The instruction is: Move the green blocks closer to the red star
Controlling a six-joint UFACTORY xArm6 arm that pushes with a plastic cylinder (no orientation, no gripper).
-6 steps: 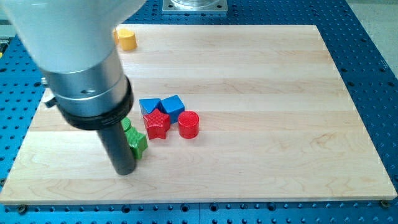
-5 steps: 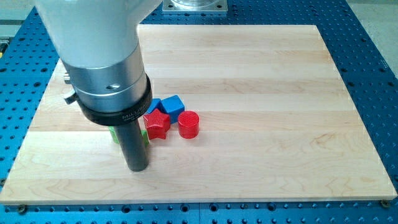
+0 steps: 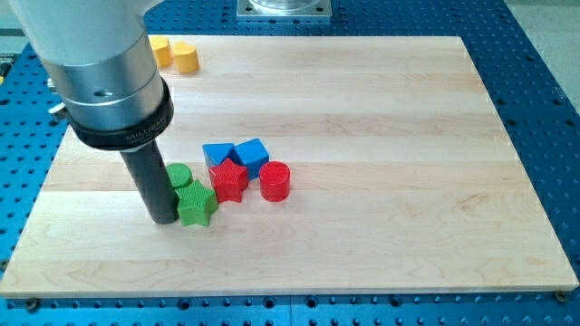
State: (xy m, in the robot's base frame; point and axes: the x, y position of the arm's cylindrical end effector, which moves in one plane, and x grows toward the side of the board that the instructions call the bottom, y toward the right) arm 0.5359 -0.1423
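Change: a moment before, the rod stood more to the view's right and hid most of the green blocks; now it had moved back to the view's left and both green blocks showed.
My tip (image 3: 164, 219): it was on the board (image 3: 381, 109), touching the left side of the green star (image 3: 195, 204), toward the board's bottom left corner.
Jaws: the arm had none, only the straight dark rod, so there was nothing to open or close.
Green star: it had ridged sides and lay just beside the red star (image 3: 228, 180), maybe touching it.
Green round block (image 3: 179, 175): it sat right behind the green star, close to the rod.
Red star: it was ridged too, near the middle of the board.
Red round block (image 3: 275, 180): a short can shape, just to the right of the red star.
Blue blocks: a flat wedge-like one (image 3: 217, 153) and a cube (image 3: 252, 152) sat behind the red star.
Yellow blocks (image 3: 175, 53): two lay at the board's top left corner.
Board: pale wood with long stripes of grain.
Arm: a fat grey and silver tube stood straight up over the rod.
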